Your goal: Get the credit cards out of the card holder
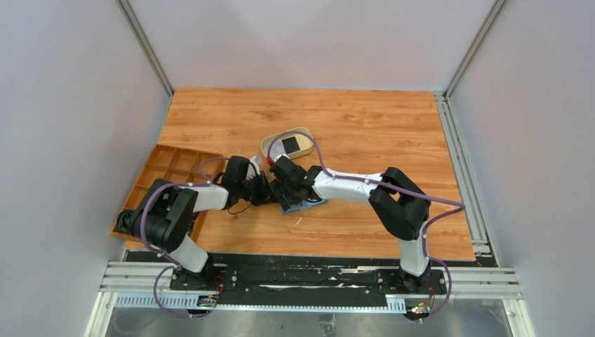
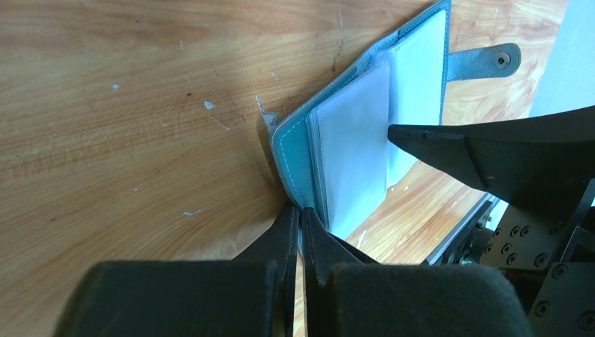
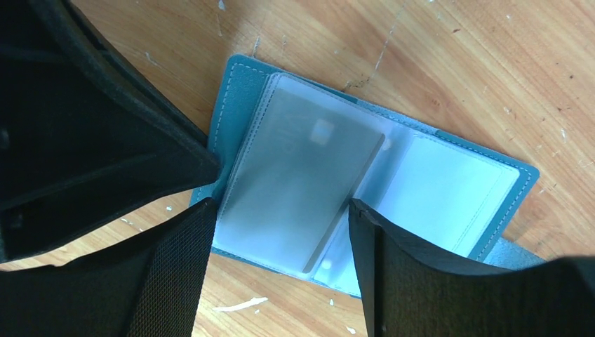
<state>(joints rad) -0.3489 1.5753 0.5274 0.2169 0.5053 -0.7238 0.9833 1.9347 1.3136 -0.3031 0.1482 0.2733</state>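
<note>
The teal card holder (image 3: 235, 91) lies open on the wooden table, its pale pockets facing up and its snap tab (image 2: 491, 60) sticking out. A whitish-grey credit card (image 3: 302, 186) sits in its left pocket, slightly askew. My left gripper (image 2: 302, 214) is shut on the holder's teal cover edge (image 2: 295, 151). My right gripper (image 3: 281, 246) is open just above the holder, its fingers either side of that card. In the top view both grippers, left (image 1: 269, 191) and right (image 1: 289, 189), meet over the holder (image 1: 306, 204).
A beige oval tray (image 1: 266, 144) stands just behind the grippers and holds a pale card with a dark patch (image 1: 289, 146). A wooden compartment tray (image 1: 175, 165) lies at the table's left edge. Grey walls enclose the table.
</note>
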